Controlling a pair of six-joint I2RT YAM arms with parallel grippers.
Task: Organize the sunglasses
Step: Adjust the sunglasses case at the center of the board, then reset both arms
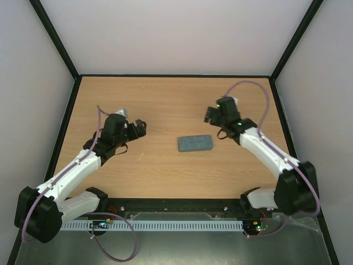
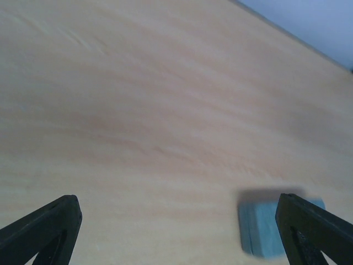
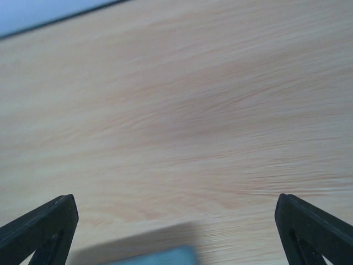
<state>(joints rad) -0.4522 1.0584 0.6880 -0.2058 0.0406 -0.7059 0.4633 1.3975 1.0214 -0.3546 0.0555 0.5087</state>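
A closed blue-grey hard case (image 1: 195, 143) lies flat on the wooden surface (image 1: 165, 99), a little below and right of the middle of the top view, its long side running roughly left to right. The sunglasses show in none of the views, so where they are cannot be told. The left hand (image 1: 139, 128) sits left of the case and apart from it, its two fingers spread wide with nothing between them. In the left wrist view the case (image 2: 262, 229) appears blurred at the lower right, partly behind one dark finger (image 2: 311, 232). The right hand (image 1: 211, 114) is above and just right of the case in the top view, also clear of it and spread wide. In its wrist view a blurred edge of the case (image 3: 160, 258) shows at the bottom.
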